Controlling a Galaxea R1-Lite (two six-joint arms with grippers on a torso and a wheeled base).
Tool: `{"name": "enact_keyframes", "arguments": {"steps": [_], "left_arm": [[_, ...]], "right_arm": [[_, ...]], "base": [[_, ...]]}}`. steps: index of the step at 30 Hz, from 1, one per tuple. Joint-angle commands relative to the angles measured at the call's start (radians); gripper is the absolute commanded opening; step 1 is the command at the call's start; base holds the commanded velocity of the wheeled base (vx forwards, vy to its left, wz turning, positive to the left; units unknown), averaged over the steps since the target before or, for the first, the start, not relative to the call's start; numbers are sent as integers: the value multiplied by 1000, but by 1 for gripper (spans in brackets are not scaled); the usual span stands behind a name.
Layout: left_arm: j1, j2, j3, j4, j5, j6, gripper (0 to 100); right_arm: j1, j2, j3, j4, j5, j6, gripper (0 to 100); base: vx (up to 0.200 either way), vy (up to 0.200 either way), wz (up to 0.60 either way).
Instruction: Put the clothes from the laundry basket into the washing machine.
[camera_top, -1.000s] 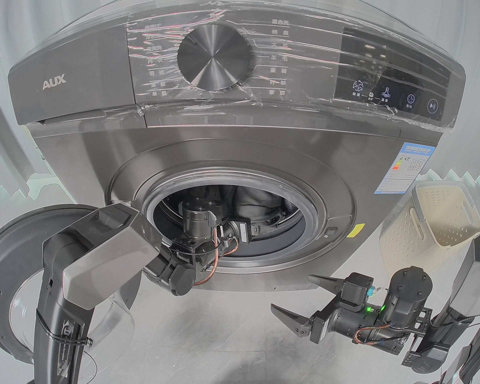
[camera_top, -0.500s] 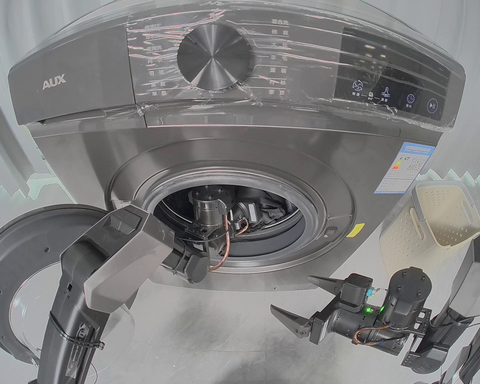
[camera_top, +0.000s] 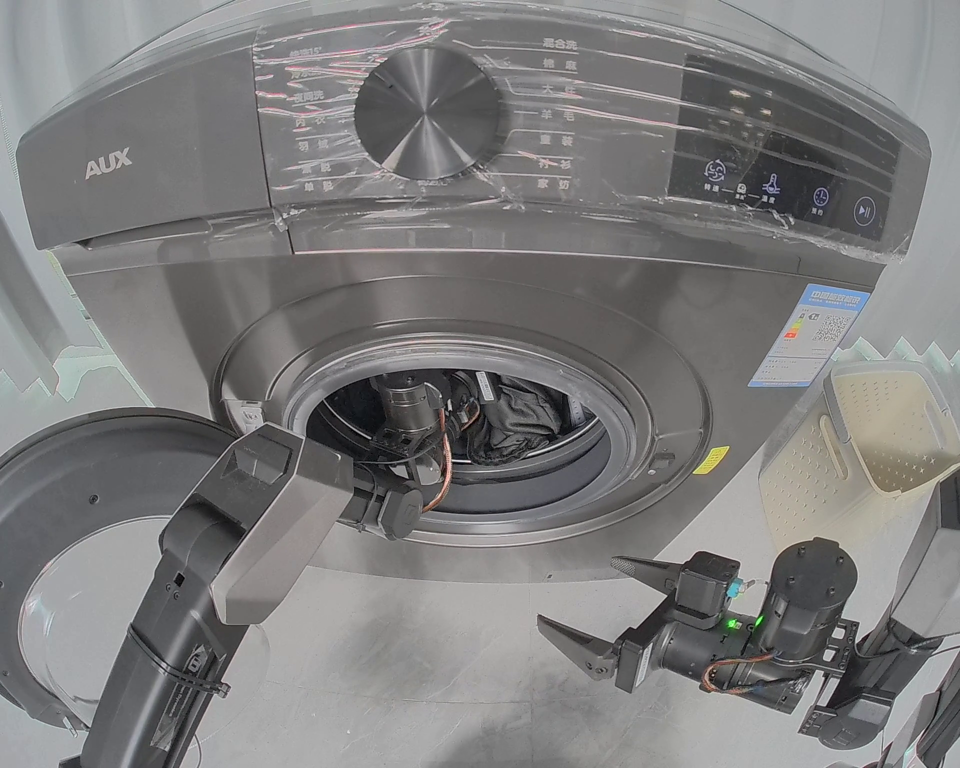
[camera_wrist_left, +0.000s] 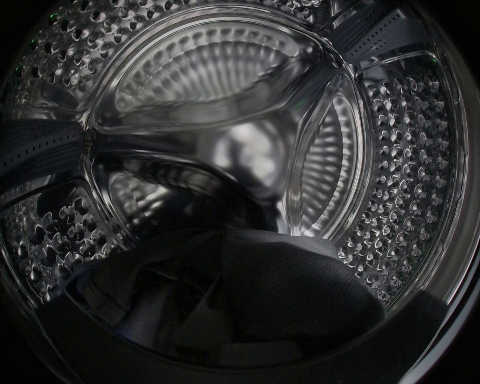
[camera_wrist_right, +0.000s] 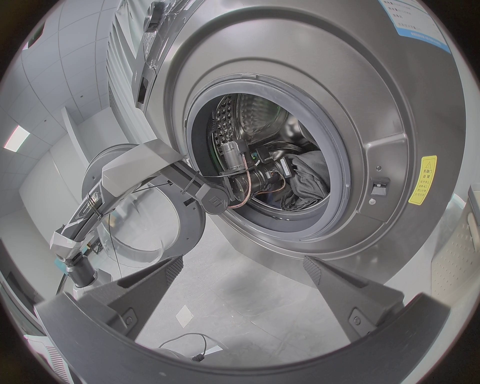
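The washing machine (camera_top: 480, 300) stands in front with its round opening (camera_top: 455, 440) uncovered. My left arm reaches through the opening, and my left gripper (camera_top: 478, 398) (camera_wrist_right: 289, 169) sits inside the drum against a bundle of dark clothes (camera_top: 515, 420) (camera_wrist_right: 310, 175). In the left wrist view the dark clothes (camera_wrist_left: 280, 290) lie at the bottom of the shiny drum (camera_wrist_left: 240, 115). My right gripper (camera_top: 578, 592) (camera_wrist_right: 242, 262) hangs open and empty above the floor, in front of the machine and below the opening.
The machine's door (camera_top: 60, 520) is swung open to the left, behind my left arm. A cream perforated laundry basket (camera_top: 880, 450) leans at the right beside the machine. Bare grey floor (camera_top: 420, 650) lies between the two arms.
My left arm has pushed deeper into the drum and its elbow has risen toward the opening. The dark clothes now show beside its wrist. The right arm has barely shifted.
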Motion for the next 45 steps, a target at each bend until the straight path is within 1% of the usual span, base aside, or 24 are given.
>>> {"name": "enact_keyframes", "arguments": {"steps": [1, 3, 4, 5, 6, 7, 9, 10, 12, 16, 17, 18, 21, 23, 26, 28, 33, 36, 40, 43, 45], "left_arm": [[2, 15, 9, 1, 1, -1, 100], [2, 7, 30, -1, 1, -4, 100], [-6, -39, 119, -1, -1, -2, 100], [-7, -50, 135, -2, -2, -2, 100], [-12, -106, 213, -5, -12, -4, 100], [-20, -139, 262, -7, -19, -4, 100], [-34, -194, 343, -8, -30, -2, 100], [-34, -203, 356, -8, -33, -2, 100], [-38, -280, 480, -13, -51, 1, 100], [-57, -370, 644, -32, -79, 7, 100], [-57, -373, 650, -33, -81, 7, 100], [-67, -405, 715, -47, -99, 9, 100], [-95, -458, 822, -56, -128, 10, 100], [-110, -482, 873, -61, -151, 21, 100], [-127, -496, 929, -99, -186, 56, 100], [-133, -494, 939, -124, -203, 68, 100], [-132, -470, 882, -139, -211, 68, 100], [-130, -436, 811, -137, -216, 64, 100], [-116, -332, 672, -119, -208, 61, 100], [-106, -280, 620, -99, -209, 61, 100], [-106, -258, 609, -91, -213, 62, 100]], "right_arm": [[0, 6, 0, -1, 0, 0, 100], [0, 6, 1, -1, 0, 0, 100], [0, 6, 1, -1, 0, 0, 100], [0, 6, 1, -1, 0, 0, 100], [0, 6, 1, -1, 0, 0, 100], [0, 6, 0, -1, 0, 0, 100], [0, 6, 1, -1, 0, 0, 100], [0, 6, 1, -1, 0, 0, 100], [0, 5, 1, -1, -1, 0, 100], [-14, 3, 0, -1, -3, 0, 100], [-14, 5, 0, -1, -3, 0, 100], [-21, 3, -5, 1, -3, 0, 100], [-37, 3, -8, 2, -3, 3, 100], [-37, 2, -9, 4, -6, 3, 100], [-35, 2, -9, 4, -8, 3, 100], [-37, 0, -9, 4, -8, 3, 100], [-35, -1, -9, 4, -8, 3, 100], [-37, -1, -11, 4, -8, 3, 100], [-35, 2, -11, 4, -8, 3, 100], [-37, 2, -11, 4, -6, 3, 100], [-37, 3, -9, 4, -6, 3, 100]], "base": [[0, 0, 0], [0, 0, 0], [0, 0, 0], [0, 0, 0], [0, 0, 0], [0, 0, 0], [0, 0, 0], [0, 0, 0], [0, 0, 0], [0, 0, 0], [0, 0, 0], [0, 0, 0], [0, 0, 0], [0, 0, 0], [0, 0, 0], [0, 0, 0], [0, 0, 0], [0, 0, 0], [0, 0, 0], [0, 0, 0], [0, 0, 0]]}}
